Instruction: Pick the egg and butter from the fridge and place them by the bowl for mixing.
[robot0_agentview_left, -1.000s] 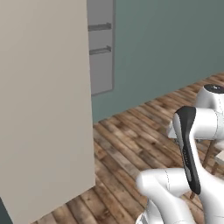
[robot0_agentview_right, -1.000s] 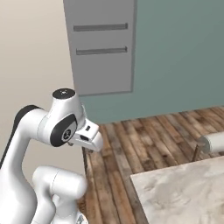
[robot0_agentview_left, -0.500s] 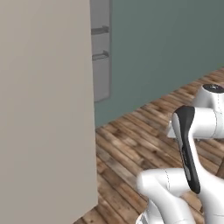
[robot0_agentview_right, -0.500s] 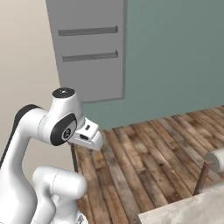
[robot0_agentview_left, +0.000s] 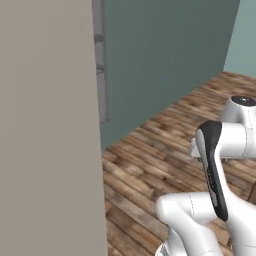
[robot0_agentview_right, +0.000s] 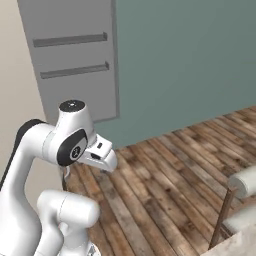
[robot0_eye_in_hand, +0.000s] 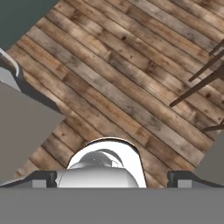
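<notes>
- Since a second ago the base has driven and turned, so both base views have slid: the fridge's (robot0_agentview_right: 75, 65) beige outer panel (robot0_agentview_left: 47, 125) now fills far more of the left base view, and the marble worktop corner has shrunk into the bottom right of the right base view.
- Left of everything stands that beige panel; just past its edge a thin strip of the fridge's grey interior and shelf edges shows, so the opening faces away from the arm.
- Right of the fridge, the teal wall (robot0_agentview_left: 165, 55) and bare plank floor (robot0_agentview_right: 165, 190) leave open room for driving on.
- Folded close above the base, the arm keeps its end effector (robot0_eye_in_hand: 113, 177) pointing down at the floor, likely tucked for travel; its fingertips (robot0_eye_in_hand: 181, 177) sit wide apart, holding nothing.
- Farthest right of the fridge, a chair (robot0_agentview_right: 240, 200) edges in; that side is tighter.
- Egg, butter and bowl are not yet reached.
</notes>
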